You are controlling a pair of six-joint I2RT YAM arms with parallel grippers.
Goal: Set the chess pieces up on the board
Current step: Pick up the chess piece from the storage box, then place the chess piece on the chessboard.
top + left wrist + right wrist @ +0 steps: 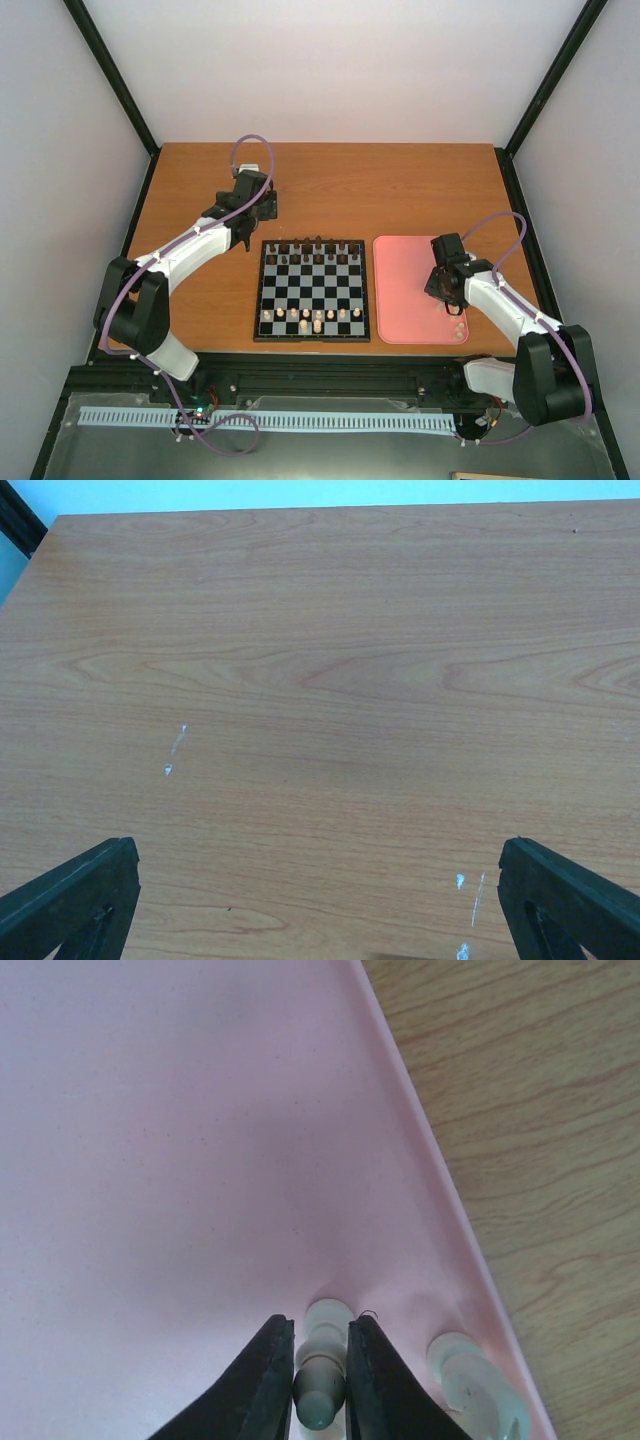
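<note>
The black-and-white board (311, 339) lies at the table's middle. Several pale chess pieces (317, 322) stand in its near rows, and dark pieces (318, 247) line its far edge. Over the near right part of the pink tray (400, 270), my right gripper (449, 298) points down. In the right wrist view the right gripper (320, 1385) is shut on a pale chess piece (327, 1318) standing on the tray floor (180, 1160), one finger on each side. Another pale piece (470, 1380) stands just to its right by the tray wall. My left gripper (318, 865) hangs open over bare wood.
The left arm's gripper (262, 200) sits beyond the board's far left corner. The tray's right wall (440, 1190) runs close beside the held piece, with wooden table (540, 1110) beyond it. A few pale pieces (458, 330) show in the tray's near right corner.
</note>
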